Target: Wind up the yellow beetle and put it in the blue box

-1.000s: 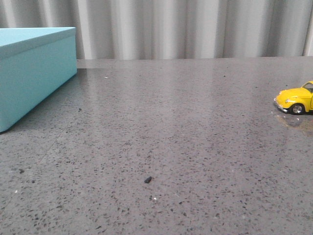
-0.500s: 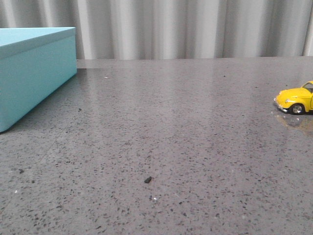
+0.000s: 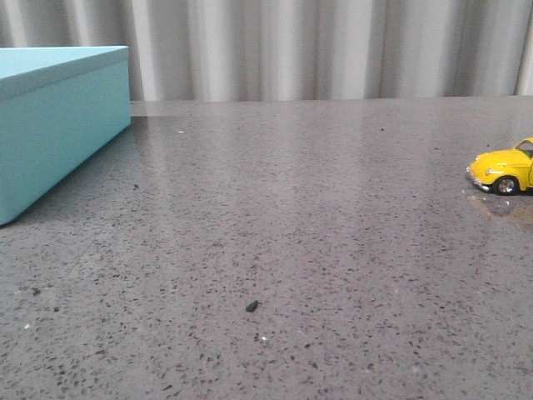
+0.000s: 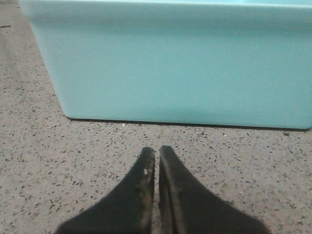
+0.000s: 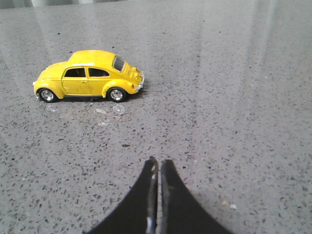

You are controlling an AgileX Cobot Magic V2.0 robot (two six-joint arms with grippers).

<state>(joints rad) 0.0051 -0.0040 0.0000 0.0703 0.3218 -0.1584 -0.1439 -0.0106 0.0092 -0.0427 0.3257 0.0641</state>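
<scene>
Low over the table (image 5: pixel 253 97), the right gripper (image 5: pixel 158 165) hangs pressed together, the yellow beetle (image 5: pixel 88 76) apart at upper left; the left gripper (image 4: pixel 157 153), likewise closed, faces the blue box (image 4: pixel 185 63).

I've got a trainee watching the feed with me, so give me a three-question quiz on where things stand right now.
1. True or false: the yellow beetle is already inside the blue box.
2. In the front view, which side of the table is the beetle on? A) left B) right
3. Fill in: both the left gripper and the right gripper are ____.

Key: 1. False, it stands on the table, far from the box. 2. B. 3. shut, and holding nothing.
</scene>
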